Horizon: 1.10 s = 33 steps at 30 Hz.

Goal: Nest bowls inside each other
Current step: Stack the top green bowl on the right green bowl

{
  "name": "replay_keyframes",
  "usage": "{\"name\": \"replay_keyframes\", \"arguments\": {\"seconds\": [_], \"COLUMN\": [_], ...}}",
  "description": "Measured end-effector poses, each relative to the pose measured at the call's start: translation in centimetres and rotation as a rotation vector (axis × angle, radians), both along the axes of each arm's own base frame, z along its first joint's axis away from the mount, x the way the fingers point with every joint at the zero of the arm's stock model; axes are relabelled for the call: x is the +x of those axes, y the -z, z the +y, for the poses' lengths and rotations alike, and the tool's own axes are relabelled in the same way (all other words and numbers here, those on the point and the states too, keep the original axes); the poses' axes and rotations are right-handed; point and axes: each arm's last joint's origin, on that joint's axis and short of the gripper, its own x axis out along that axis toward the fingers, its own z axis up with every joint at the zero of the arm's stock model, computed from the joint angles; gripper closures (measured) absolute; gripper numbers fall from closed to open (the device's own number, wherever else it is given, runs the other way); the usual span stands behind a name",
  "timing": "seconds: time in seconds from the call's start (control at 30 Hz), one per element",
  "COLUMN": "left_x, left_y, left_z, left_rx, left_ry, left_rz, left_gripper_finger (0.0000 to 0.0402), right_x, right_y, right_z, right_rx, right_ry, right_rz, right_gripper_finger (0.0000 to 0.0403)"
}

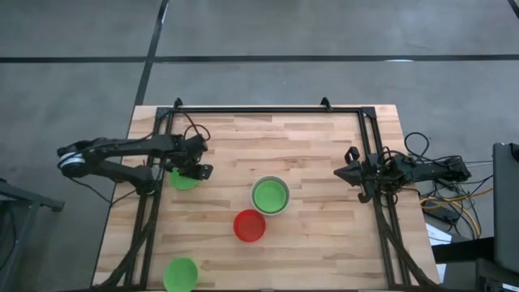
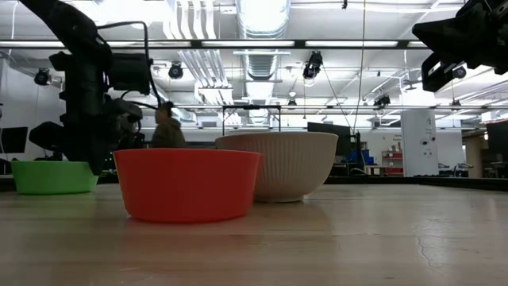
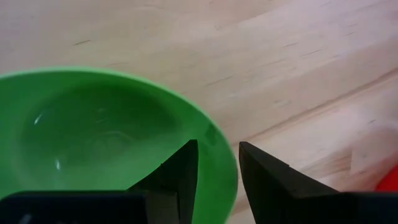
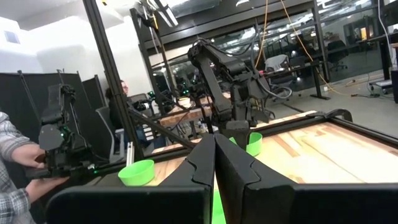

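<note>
1. Left gripper (image 1: pixel 197 170) sits low at the left green bowl (image 1: pixel 183 180), fingers (image 3: pixel 180 177) apart and straddling its right rim; no clamp visible.
2. White bowl (image 1: pixel 270 196), with green inside, lies centre, well right of that gripper; red bowl (image 1: pixel 249 225) just nearer.
3. Judgement: left arm is closer; carry goes rightward.
4. Right gripper (image 1: pixel 350 172) waits far right, fingers together.

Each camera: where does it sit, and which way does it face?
High view: above the table, facing straight down; both arms show.
Low view: at tabletop height, facing level past the red bowl.
Left wrist view: over a green bowl; left gripper straddles its rim.
Right wrist view: faces across the table; right gripper is shut.
Shared: high and low views both show the red bowl.
</note>
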Motion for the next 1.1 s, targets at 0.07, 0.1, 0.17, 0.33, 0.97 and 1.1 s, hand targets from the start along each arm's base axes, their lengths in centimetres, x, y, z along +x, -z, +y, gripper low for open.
{"name": "replay_keyframes", "arguments": {"seconds": [0.07, 0.1, 0.17, 0.33, 0.97, 1.1], "left_x": [0.05, 0.07, 0.12, 0.21, 0.24, 0.28], "left_y": [0.10, 0.15, 0.23, 0.26, 0.02, -0.32], "left_z": [0.01, 0.01, 0.03, 0.00, -0.08, -0.08], "left_rx": [-0.005, -0.008, -0.010, -0.025, -0.022, -0.010], "left_ry": [-0.002, -0.003, -0.003, 0.002, 0.007, 0.022], "left_rz": [0.005, 0.008, 0.010, 0.001, -0.015, -0.036], "left_gripper_finger": [0.0280, 0.0280, 0.0280, 0.0285, 0.0365, 0.0366], "right_x": [0.00, 0.00, 0.01, 0.01, 0.01, 0.01], "right_y": [0.00, 0.00, 0.01, 0.01, 0.01, 0.01], "right_z": [0.00, 0.00, 0.00, 0.00, 0.00, 0.00], "right_rx": [0.000, 0.000, 0.000, 0.000, 0.000, 0.000], "right_ry": [0.000, 0.000, 0.000, 0.001, 0.000, 0.001], "right_rz": [0.000, 0.000, 0.001, 0.001, 0.001, 0.001], "right_gripper_finger": [0.0394, 0.0394, 0.0394, 0.0394, 0.0394, 0.0394]}}
